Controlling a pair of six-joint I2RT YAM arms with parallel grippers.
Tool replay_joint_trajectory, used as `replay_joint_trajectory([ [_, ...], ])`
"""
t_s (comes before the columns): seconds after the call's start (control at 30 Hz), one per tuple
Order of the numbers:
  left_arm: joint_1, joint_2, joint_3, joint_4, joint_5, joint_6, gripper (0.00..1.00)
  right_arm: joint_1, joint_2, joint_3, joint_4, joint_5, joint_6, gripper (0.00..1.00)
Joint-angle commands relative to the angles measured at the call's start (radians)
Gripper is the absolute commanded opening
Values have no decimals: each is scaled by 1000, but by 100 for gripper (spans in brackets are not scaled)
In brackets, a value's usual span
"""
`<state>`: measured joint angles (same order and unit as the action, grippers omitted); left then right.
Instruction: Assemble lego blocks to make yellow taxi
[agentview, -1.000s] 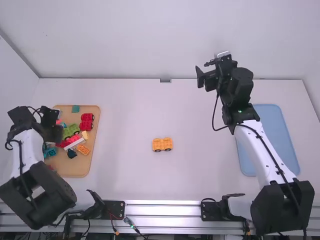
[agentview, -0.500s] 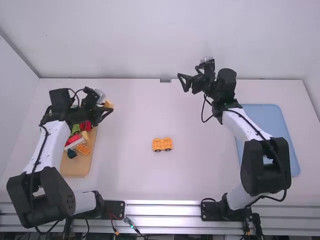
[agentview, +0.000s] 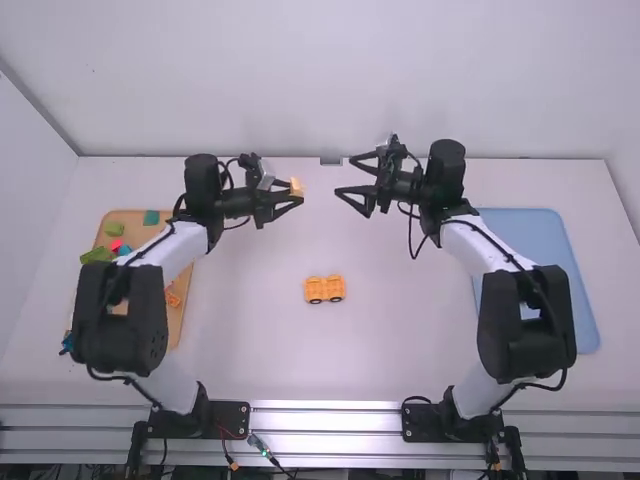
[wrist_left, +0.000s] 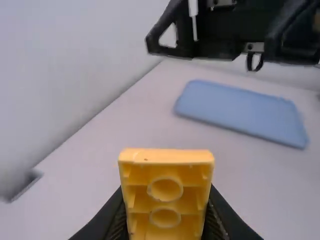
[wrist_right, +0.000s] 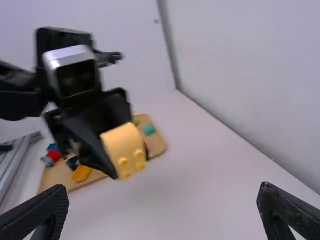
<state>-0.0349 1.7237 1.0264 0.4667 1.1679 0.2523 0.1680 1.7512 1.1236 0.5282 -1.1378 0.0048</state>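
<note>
As we judge it, the taxi is still in pieces: its likely base, a wheeled yellow-orange piece (agentview: 324, 289), stands alone on the tabletop (agentview: 260, 340), nothing stacked on it. Our left arm (agentview: 172, 247) has its jaws closed on a yellow block (agentview: 296, 187), held up over the far part of the tabletop. Our right arm (agentview: 472, 243) faces it with empty jaws spread wide. We would guess that a handover or a turn of the block comes next; joining it to the base remains to be done, perhaps with more parts from the wooden tray (agentview: 175, 325).

From the left wrist view we get the block's hollow side, with two round sockets; from the right wrist view we see studs on it, plus an orange brick (wrist_right: 81, 173) on the tray. For the base's wheels, and its place between the wooden tray and the blue tray (agentview: 545, 265), we rely on the high view.
</note>
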Motion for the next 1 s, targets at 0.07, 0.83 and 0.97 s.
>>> replay_joint_trajectory([
  [0.07,-56,60,-4,187,160,-277,4,62,13,26,-49,-81,-130,100],
  [0.83,-106,61,-4,179,272,-177,2,79,13,34,-100,-201,-141,60],
  [0.97,-105,61,-4,202,272,-191,3,83,13,34,-99,-201,-140,54],
])
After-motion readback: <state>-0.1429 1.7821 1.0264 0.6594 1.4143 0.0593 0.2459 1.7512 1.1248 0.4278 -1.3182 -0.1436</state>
